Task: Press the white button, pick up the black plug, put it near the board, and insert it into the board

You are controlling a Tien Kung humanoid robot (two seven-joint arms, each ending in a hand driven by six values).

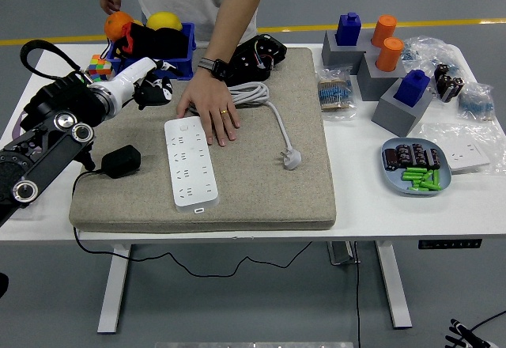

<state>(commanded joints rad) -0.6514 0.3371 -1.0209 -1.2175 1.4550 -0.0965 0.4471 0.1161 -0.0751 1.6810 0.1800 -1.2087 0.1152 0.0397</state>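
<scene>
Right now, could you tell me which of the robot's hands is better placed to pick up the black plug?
Left. The left hand is over the pad's far left corner, with the black plug on the pad's left side below it. The right arm only just shows at the view's bottom right corner.

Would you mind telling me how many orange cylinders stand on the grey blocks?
2: one orange cylinder at the table's far right, another just in front of it on a neighbouring grey block. None seems hidden.

Blue bin (155, 65) with orange and yellow balls at table's (356, 213) far left corner; Rubik's cube (99, 66) beside it. Grey blocks (399, 107) topped by blue and orange cylinders at far right. Blue plate (417, 167) of green batteries near right edge. Grey mat (261, 182) across centre.
</scene>
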